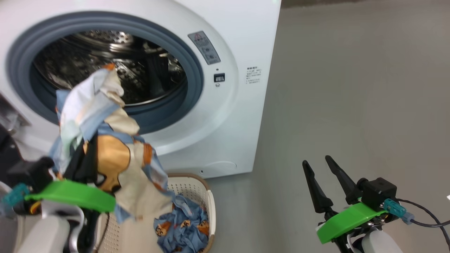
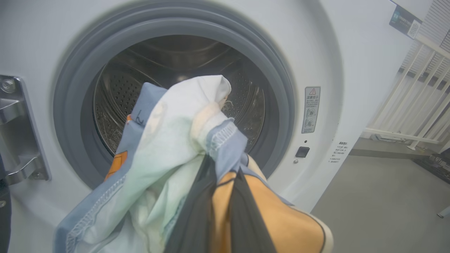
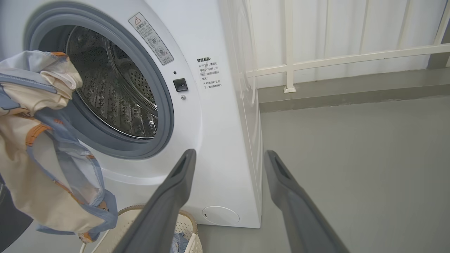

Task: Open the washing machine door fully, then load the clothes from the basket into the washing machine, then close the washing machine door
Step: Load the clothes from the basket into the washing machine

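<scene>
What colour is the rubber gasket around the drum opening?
The gasket is plain grey; the left wrist view shows it best.

Smooth grey floor, white railing against a pale wall, soft even light.

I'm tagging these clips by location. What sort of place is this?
Probably a laundry corner, maybe on a balcony: a white front-loading washer, a basket of clothes on the grey floor, and a white railing nearby.

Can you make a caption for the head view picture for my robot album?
Left gripper, jaws shut, holds a cream-and-blue cartoon-print garment before the open washing machine; more clothes wait in the basket.
</scene>
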### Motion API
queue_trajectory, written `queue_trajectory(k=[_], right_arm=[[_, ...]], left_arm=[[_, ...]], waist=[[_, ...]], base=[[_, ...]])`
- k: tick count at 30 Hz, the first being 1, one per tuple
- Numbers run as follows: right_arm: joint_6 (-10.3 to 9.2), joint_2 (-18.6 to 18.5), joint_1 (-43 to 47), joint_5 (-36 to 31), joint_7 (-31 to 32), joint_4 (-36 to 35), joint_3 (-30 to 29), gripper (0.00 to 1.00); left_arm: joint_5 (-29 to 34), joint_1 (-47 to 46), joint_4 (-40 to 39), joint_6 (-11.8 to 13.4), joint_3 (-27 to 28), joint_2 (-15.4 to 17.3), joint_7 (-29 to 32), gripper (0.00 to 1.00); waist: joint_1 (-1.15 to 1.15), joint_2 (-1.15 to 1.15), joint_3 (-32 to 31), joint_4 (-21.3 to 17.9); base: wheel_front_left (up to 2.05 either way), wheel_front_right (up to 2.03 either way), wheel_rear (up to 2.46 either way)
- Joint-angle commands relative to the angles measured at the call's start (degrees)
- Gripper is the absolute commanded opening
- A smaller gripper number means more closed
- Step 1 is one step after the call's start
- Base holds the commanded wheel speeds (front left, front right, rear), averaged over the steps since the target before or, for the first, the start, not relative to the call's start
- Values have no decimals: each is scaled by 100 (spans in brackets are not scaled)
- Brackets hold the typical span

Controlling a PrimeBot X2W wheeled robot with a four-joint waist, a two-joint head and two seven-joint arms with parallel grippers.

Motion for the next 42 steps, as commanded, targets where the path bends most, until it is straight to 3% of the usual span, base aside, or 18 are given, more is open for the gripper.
queue_trajectory(k=[1,15,33,38,42], right_arm=[[9,53,-190,-34,-28,-171,147,100],[9,230,-482,-134,-28,-805,357,100],[9,232,-606,223,-28,-1359,618,100],[9,232,-603,319,-28,-1419,703,100],[9,232,-587,342,-28,-1455,688,100]], left_arm=[[27,-420,49,-62,240,187,4,0],[112,-2583,1928,-633,209,460,-28,0],[187,-4948,3423,-759,-230,869,-65,0],[219,-5457,3528,-760,-373,1050,-80,0],[333,-5749,3201,-760,-64,1064,-89,0]], waist=[[0,0,232,-112],[0,0,1761,-584],[0,0,3126,-1181],[0,0,3261,-1341],[0,0,3316,-1373]], base=[[0,0,0],[0,0,0],[0,0,0],[0,0,0],[0,0,0]])
